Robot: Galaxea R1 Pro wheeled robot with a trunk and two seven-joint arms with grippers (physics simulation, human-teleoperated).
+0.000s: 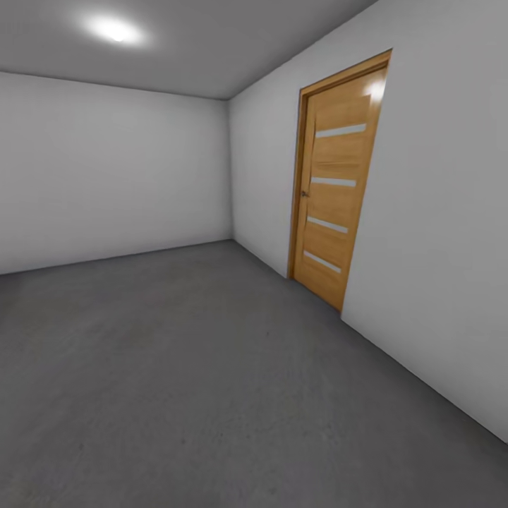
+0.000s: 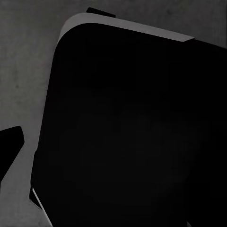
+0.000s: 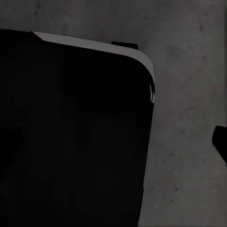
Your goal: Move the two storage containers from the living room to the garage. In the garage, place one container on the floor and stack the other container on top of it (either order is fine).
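I am in the garage, a bare room with plain white walls [image 1: 106,169]. Its dark grey concrete floor [image 1: 197,367] spreads ahead of me. The two storage containers are out of view, and so is the living room. In the left wrist view one dark finger [image 2: 9,151] juts in over the concrete beside my black base [image 2: 132,132]. In the right wrist view another dark finger [image 3: 221,144] shows at the frame edge, next to the same black base [image 3: 71,137]. Neither view shows whether the jaws are open or shut, or whether anything sits between them.
A shut wooden door [image 1: 335,190] with several narrow glass slats stands in the right wall [image 1: 437,226]. A ceiling light [image 1: 113,29] glows at the far left. Open concrete runs to the back wall.
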